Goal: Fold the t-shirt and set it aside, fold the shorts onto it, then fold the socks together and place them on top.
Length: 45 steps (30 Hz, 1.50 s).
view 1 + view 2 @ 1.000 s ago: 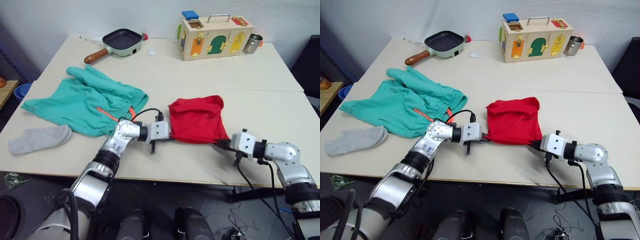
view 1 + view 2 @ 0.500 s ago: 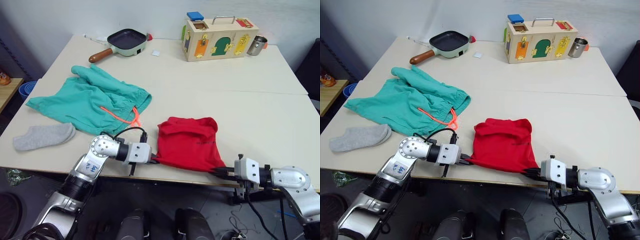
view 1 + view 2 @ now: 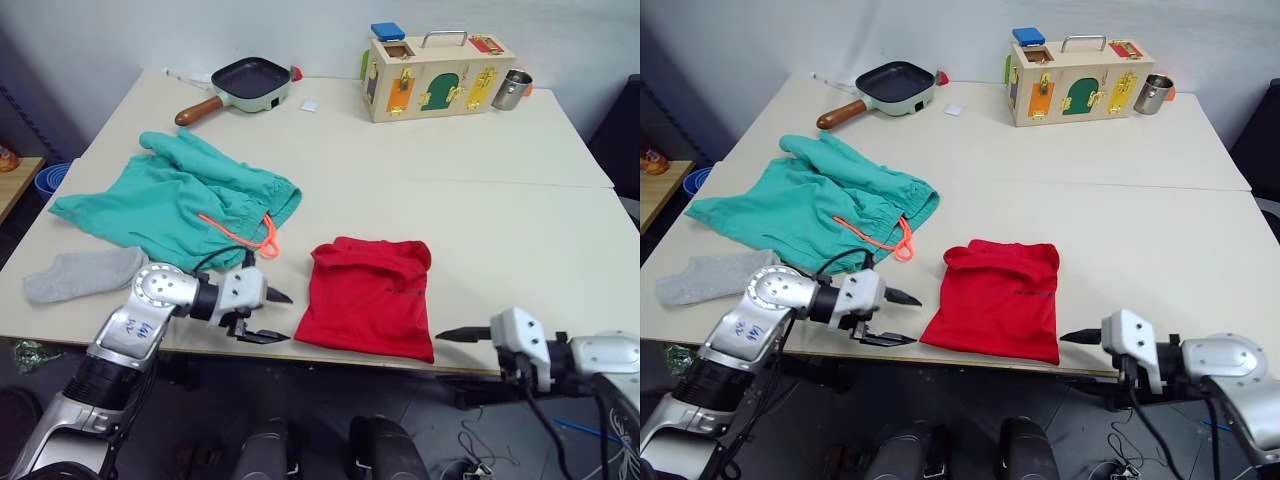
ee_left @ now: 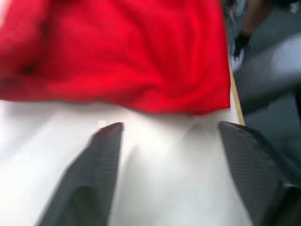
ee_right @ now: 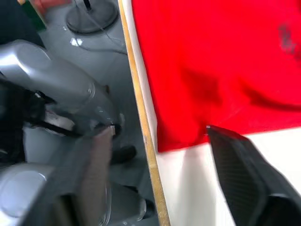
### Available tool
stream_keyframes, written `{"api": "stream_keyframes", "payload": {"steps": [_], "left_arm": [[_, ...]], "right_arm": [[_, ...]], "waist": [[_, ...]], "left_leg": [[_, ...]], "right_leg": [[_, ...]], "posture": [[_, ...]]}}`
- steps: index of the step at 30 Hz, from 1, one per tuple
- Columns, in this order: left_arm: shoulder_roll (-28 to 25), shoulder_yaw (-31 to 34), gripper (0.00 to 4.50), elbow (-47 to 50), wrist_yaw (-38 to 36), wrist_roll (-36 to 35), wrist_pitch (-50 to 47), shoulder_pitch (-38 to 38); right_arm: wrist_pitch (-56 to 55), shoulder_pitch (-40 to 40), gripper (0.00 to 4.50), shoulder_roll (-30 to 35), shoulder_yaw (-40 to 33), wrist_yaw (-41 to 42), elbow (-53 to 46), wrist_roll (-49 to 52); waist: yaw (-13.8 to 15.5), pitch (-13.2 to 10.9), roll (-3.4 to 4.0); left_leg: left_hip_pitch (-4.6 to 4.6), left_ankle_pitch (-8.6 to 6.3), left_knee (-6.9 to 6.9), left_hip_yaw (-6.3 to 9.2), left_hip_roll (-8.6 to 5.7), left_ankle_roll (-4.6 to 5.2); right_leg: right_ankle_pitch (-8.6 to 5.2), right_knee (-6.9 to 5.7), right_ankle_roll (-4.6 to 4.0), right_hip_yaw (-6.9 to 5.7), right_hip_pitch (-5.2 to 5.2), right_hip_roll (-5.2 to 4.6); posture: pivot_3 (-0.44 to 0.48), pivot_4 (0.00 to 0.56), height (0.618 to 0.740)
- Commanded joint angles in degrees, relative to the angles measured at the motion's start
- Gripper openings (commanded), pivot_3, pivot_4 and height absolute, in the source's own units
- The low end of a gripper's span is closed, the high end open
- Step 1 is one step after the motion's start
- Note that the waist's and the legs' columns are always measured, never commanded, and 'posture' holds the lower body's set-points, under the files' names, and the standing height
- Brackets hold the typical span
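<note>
The red t-shirt (image 3: 365, 297) lies folded into a rough rectangle near the table's front edge. My left gripper (image 3: 276, 318) stands open just left of the shirt's near left corner, apart from it, and its wrist view shows the t-shirt (image 4: 117, 52) beyond the spread fingers. My right gripper (image 3: 1072, 338) is open off the shirt's near right corner, at the table edge; that corner of the t-shirt (image 5: 216, 61) shows in its wrist view. The teal shorts (image 3: 180, 205) lie spread out at the left with the orange drawstring showing. The grey socks (image 3: 80, 275) rest at the near left.
A frying pan (image 3: 245, 80), a wooden latch box (image 3: 435, 62) and a metal cup (image 3: 510, 88) stand along the table's far side. A blue bowl (image 3: 48, 180) sits off the table at the left. Bare tabletop (image 3: 520, 240) stretches right of the shirt.
Both grippers dragged the t-shirt toward the front edge, then opened and let it go. They now sit slightly back from its near corners. The camera view also shifted.
</note>
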<state>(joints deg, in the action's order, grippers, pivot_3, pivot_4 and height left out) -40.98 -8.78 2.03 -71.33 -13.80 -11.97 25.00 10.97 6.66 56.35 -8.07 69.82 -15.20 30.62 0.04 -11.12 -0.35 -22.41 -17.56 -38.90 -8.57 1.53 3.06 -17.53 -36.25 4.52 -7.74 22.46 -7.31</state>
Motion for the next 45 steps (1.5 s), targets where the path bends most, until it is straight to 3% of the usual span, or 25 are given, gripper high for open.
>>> {"api": "stream_keyframes", "payload": {"steps": [1,3,5,12,17,20,25,32,36,40,43,45], "left_arm": [[-0.1,2.2,4.47,2.3,-0.3,-3.6,-2.8,1.0],[2.7,3.1,4.38,0.5,0.6,-5.9,-3.6,3.9],[5.6,1.7,3.95,-1.9,1.1,-5.1,-2.1,5.8],[15.7,-3.9,1.68,-14.9,7.0,3.6,7.0,11.0],[18.6,-5.7,0.02,-17.9,7.8,5.3,9.4,10.7],[19.7,-6.1,0.02,-20.2,12.6,8.8,10.5,9.8],[17.1,-8.5,0.02,-25.5,13.9,14.8,17.8,8.1],[19.6,-4.6,0.02,-27.4,15.9,10.1,18.5,9.9],[20.5,-2.0,0.02,-27.9,14.9,7.5,18.5,11.7],[22.4,1.3,0.02,-28.0,14.6,3.5,15.6,14.5],[23.9,1.9,0.02,-29.1,15.1,3.1,14.2,16.2],[25.9,0.3,0.02,-30.8,15.4,4.6,15.0,17.1]], "right_arm": [[2.6,-1.0,3.14,0.0,-2.7,1.0,-1.7,3.4],[2.6,-6.8,2.96,-2.9,-1.4,-0.1,0.6,3.8],[0.0,-11.9,2.54,-6.7,2.0,-1.7,3.8,0.2],[-7.6,-22.3,0.06,-18.6,11.0,-6.9,15.2,-11.5],[-11.2,-26.1,0.0,-21.9,14.2,-8.7,20.7,-17.0],[-10.1,-31.2,0.0,-27.2,13.0,-17.9,24.5,-19.6],[-11.1,-36.5,0.0,-27.8,10.0,-20.3,32.3,-19.8],[-17.7,-44.5,0.0,-28.1,7.4,-25.9,46.6,-22.5],[-16.3,-43.4,0.0,-28.4,4.6,-18.2,42.0,-14.4],[-7.3,-37.2,0.0,-26.6,4.7,-11.0,30.0,-7.1],[-4.8,-33.8,0.0,-26.0,7.2,-10.7,24.9,-8.8],[-5.8,-31.5,0.0,-26.3,11.2,-13.7,24.2,-15.1]], "waist": [[0.1,0.0,0.0],[0.1,0.0,0.0],[0.0,0.0,-0.01],[0.0,0.0,-0.02],[-0.1,0.0,-0.02],[-0.3,0.0,-0.01],[-0.3,0.0,-0.02],[-0.3,0.0,-0.01],[-0.3,0.0,-0.01],[0.0,0.0,-0.01],[-0.2,0.0,-0.01],[-0.2,0.0,-0.01]], "left_leg": [[0.0,-0.01,0.02,0.01,0.0,0.0],[-0.02,-0.02,0.04,0.01,-0.01,0.01],[-0.05,-0.01,-0.04,0.01,-0.02,0.02],[-0.31,0.03,-0.1,-0.07,-0.07,0.05],[-0.62,0.06,-0.22,-0.09,-0.06,0.09],[-0.62,0.1,-0.26,-0.07,0.01,0.04],[-0.57,0.13,-0.24,-0.06,0.05,-0.01],[-0.45,0.14,-0.24,-0.06,0.01,0.01],[-0.51,0.15,-0.24,-0.06,0.02,0.02],[-0.59,0.15,-0.24,0.01,0.03,0.02],[-0.62,0.15,-0.25,0.04,0.0,0.05],[-0.62,0.15,-0.24,0.04,-0.01,0.05]], "right_leg": [[0.0,0.04,0.0,-0.02,-0.01,0.0],[0.0,0.07,0.0,-0.03,0.0,0.01],[0.03,0.1,0.05,-0.05,-0.03,0.03],[0.05,-0.01,0.1,-0.09,0.17,0.17],[0.08,-0.21,0.14,-0.11,0.39,0.26],[0.08,-0.23,0.14,-0.1,0.38,0.32],[0.08,-0.26,0.14,-0.06,0.38,0.37],[0.08,-0.31,0.14,-0.05,0.28,0.28],[0.08,-0.3,0.14,-0.06,0.3,0.31],[0.08,-0.27,0.14,-0.1,0.31,0.35],[0.1,-0.23,0.18,-0.1,0.31,0.33],[0.1,-0.23,0.18,-0.11,0.31,0.33]], "posture": [[0.0,0.15,0.74],[0.0,0.15,0.74],[0.0,0.15,0.74],[0.0,0.15,0.74],[0.0,0.15,0.74],[0.0,0.15,0.74],[0.0,0.15,0.74],[0.0,0.15,0.74],[0.0,0.15,0.74],[0.0,0.15,0.74],[0.0,0.15,0.74],[0.0,0.15,0.74]]}}
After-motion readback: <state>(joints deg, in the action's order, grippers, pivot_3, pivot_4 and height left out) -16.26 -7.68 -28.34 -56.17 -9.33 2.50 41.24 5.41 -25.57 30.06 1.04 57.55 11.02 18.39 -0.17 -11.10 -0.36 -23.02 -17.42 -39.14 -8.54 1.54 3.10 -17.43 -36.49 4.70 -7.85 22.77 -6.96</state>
